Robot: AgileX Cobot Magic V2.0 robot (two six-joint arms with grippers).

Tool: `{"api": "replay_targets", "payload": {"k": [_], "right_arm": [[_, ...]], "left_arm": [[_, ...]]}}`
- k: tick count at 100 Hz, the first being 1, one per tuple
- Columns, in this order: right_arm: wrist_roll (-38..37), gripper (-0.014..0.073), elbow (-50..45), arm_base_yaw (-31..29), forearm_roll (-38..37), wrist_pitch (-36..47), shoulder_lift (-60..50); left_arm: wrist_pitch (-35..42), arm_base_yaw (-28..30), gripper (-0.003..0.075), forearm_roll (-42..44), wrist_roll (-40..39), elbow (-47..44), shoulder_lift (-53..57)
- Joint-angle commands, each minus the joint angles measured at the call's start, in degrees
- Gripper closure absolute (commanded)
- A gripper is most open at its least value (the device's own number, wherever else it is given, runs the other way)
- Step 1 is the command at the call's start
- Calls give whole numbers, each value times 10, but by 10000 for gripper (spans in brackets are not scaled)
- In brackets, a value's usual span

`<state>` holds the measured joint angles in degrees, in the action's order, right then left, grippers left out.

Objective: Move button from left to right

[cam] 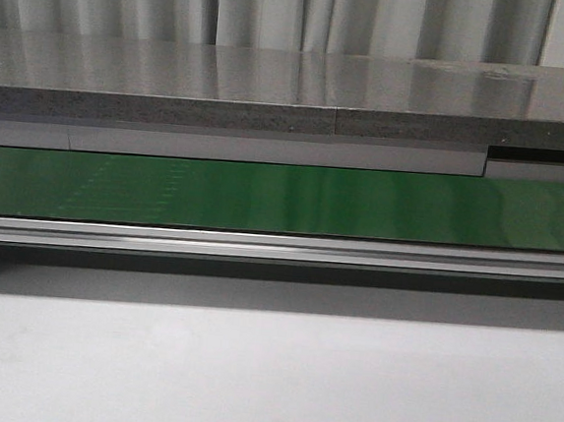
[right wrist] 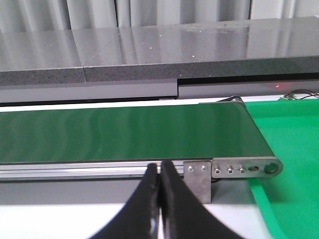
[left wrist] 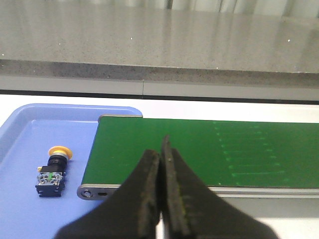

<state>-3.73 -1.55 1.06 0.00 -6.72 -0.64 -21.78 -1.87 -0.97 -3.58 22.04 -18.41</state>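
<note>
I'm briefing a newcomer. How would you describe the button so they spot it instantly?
Find the green belt; at its end sits a blue tray. The button lies on its side there, the tray's only item, a yellow-orange cap on a black boxy body.

white table point(cam: 267, 378) carries the green belt point(cam: 283, 199) across it, blue tray point(left wrist: 30, 129) at one end, green tray point(right wrist: 294, 149) at the other
</note>
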Motion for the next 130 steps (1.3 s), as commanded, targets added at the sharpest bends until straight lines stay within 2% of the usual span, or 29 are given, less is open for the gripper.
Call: {"api": "replay_targets", "payload": {"k": [1, 18, 35, 60, 89, 94, 101, 120, 125, 130], "right_arm": [[2, 661, 8, -2, 0, 48, -9], [2, 661, 8, -2, 0, 48, -9], [2, 661, 8, -2, 0, 48, -9], [2, 661, 8, -2, 0, 48, -9], [2, 661, 8, -2, 0, 48, -9], [2, 661, 8, -2, 0, 48, -9], [2, 661, 8, -2, 0, 48, -9], [2, 661, 8, -2, 0, 48, -9], [2, 661, 8, -2, 0, 48, -9], [2, 661, 8, -2, 0, 48, -9]], "left_arm": [[-5, -4, 740, 19, -6, 77, -67], [-114, -4, 740, 40, -5, 186, -182], [-174, -4, 740, 35, -5, 256, -261], [-205, -4, 740, 35, -5, 264, -314], [-205, -4, 732, 47, -4, 264, -339], [-205, -4, 698, 46, -4, 264, -339], [-205, -4, 594, 46, -4, 264, -339], [-206, -4, 111, 48, -4, 264, -339], [-206, -4, 43, 48, -4, 264, -339], [-206, -4, 18, 48, -4, 264, -339]]}}
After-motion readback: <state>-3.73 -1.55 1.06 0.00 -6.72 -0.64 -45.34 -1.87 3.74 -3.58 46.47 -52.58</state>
